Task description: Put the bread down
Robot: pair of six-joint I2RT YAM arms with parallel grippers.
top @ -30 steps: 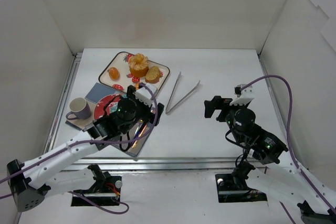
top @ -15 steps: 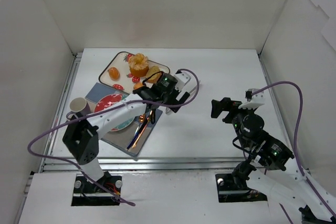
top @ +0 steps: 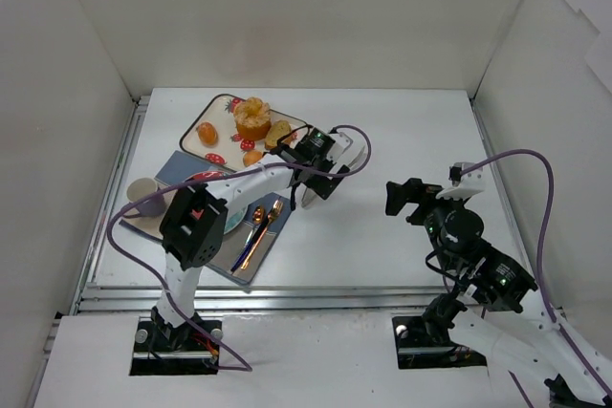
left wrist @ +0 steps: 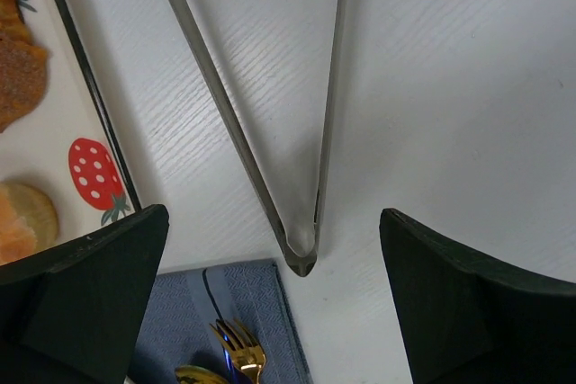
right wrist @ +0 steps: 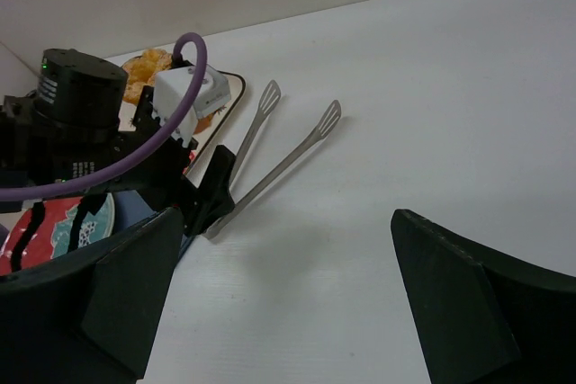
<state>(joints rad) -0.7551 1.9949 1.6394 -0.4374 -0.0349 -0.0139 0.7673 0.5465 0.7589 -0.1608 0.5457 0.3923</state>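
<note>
The bread, a small round golden bun (top: 252,157), lies at the near edge of the strawberry-patterned tray (top: 218,114); in the left wrist view its edge shows at far left (left wrist: 20,216). My left gripper (top: 320,181) is open and empty, and hovers over the hinge end of the metal tongs (left wrist: 301,240), just right of the tray (left wrist: 63,123). Its jaws stand wide to either side of the hinge (left wrist: 270,290). My right gripper (top: 406,200) is open and empty above bare table, well right of the tongs (right wrist: 288,155); it holds nothing in its own view (right wrist: 288,312).
The tray also holds an oval orange roll (top: 207,133), a large orange pastry (top: 252,119) and a tan slice (top: 278,133). A blue placemat with a gold fork (top: 269,219), a red plate (top: 196,182) and a mug (top: 143,196) lie at the left. White walls enclose the table.
My left arm has swung from over the placemat back and right to above the tongs' hinge. My right gripper has shifted slightly right.
</note>
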